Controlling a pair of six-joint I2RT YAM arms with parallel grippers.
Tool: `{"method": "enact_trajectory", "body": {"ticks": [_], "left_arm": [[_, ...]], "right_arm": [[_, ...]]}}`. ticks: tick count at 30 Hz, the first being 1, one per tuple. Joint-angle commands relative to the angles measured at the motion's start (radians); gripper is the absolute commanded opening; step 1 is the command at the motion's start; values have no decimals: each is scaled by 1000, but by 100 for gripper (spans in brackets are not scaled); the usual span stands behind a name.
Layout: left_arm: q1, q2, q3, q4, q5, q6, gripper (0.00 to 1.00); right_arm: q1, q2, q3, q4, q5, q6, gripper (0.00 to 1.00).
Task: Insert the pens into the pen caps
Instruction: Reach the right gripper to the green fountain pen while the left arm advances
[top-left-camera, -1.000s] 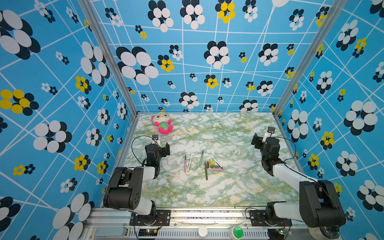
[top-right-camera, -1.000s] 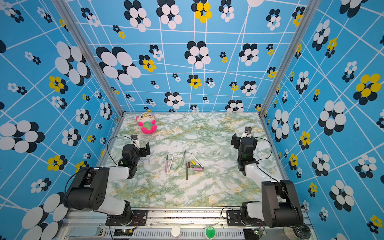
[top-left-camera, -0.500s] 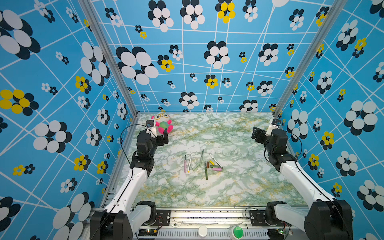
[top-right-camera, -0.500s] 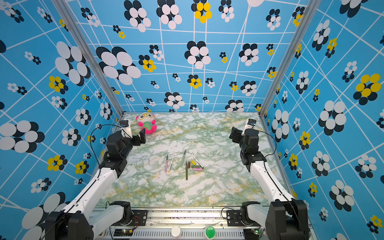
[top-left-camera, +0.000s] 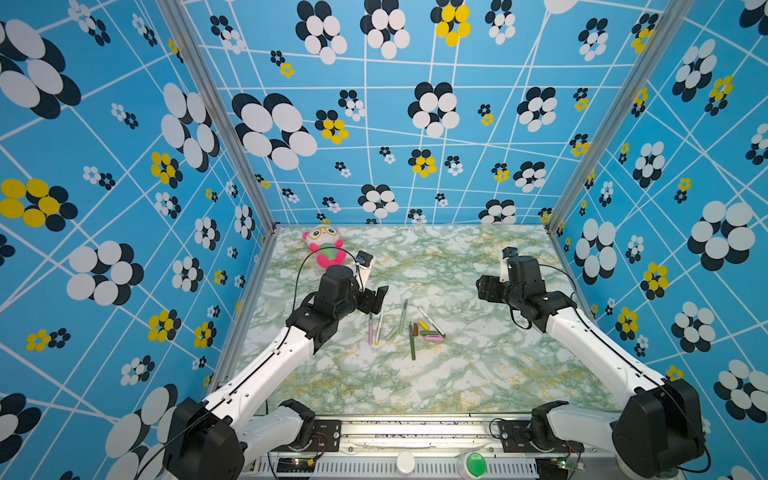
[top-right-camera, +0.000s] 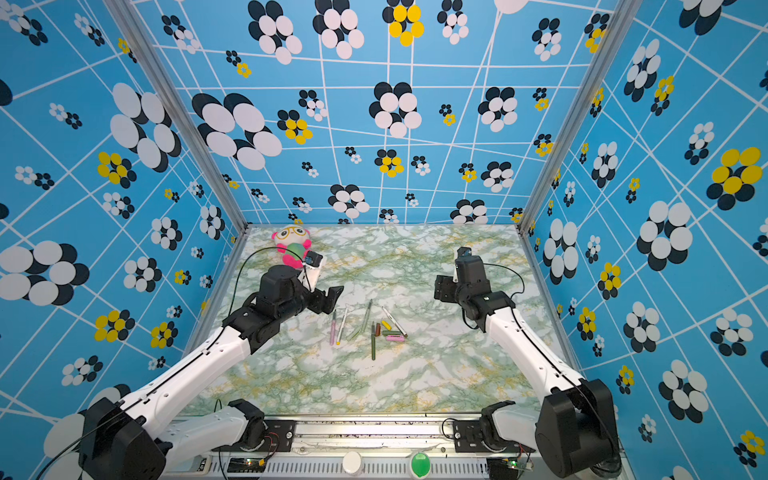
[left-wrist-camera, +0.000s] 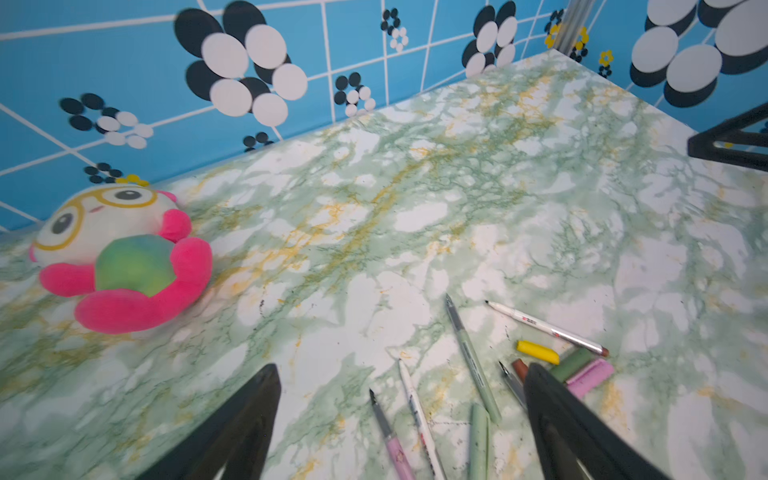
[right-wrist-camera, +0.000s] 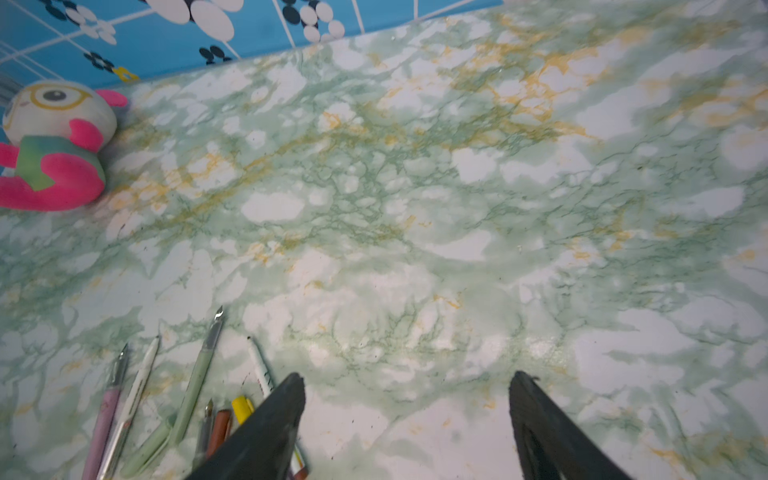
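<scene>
Five pens lie loose mid-table: pink (top-left-camera: 370, 329), white (top-left-camera: 379, 328), pale grey-green (top-left-camera: 403, 316), dark green (top-left-camera: 412, 343) and a second white one (top-left-camera: 431, 321). The pen caps lie among them: yellow (top-left-camera: 423, 324), brown (top-left-camera: 415, 329), dark green (top-left-camera: 430, 333), pink (top-left-camera: 433, 338), pale green (top-left-camera: 391, 333). My left gripper (top-left-camera: 376, 297) hovers open just behind the pink pen (left-wrist-camera: 392, 440), which lies below its spread jaws in the left wrist view. My right gripper (top-left-camera: 486, 289) hangs open and empty, right of the pile; the yellow cap (right-wrist-camera: 241, 409) shows beside one finger (right-wrist-camera: 286, 399).
A pink and white plush toy (top-left-camera: 326, 247) sits at the back left of the marble table (top-left-camera: 478, 374). Patterned blue walls close the back and both sides. A metal rail with the arm bases runs along the front edge (top-left-camera: 415, 428).
Both arms have unfolded from near the side walls and reached inward. The left gripper has swung right to the pens; the right gripper has moved towards the middle. The pens and caps have not moved.
</scene>
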Motion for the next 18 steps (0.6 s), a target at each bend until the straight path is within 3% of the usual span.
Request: {"method": "enact_trajectory", "body": {"ticks": [1, 4, 8, 13, 18], "left_arm": [[-70, 16, 29, -103, -33, -53, 92], [-134, 23, 38, -159, -83, -64, 90], [-149, -19, 27, -209, -166, -110, 90], [-134, -125, -21, -213, -268, -113, 92], [-57, -209, -78, -206, -281, -203, 93]], "right_arm": [[44, 32, 48, -153, 34, -25, 79], [89, 75, 88, -201, 46, -33, 77], [179, 161, 167, -230, 37, -21, 75], [298, 302, 314, -269, 52, 32, 73], [400, 453, 453, -288, 56, 130, 70]]}}
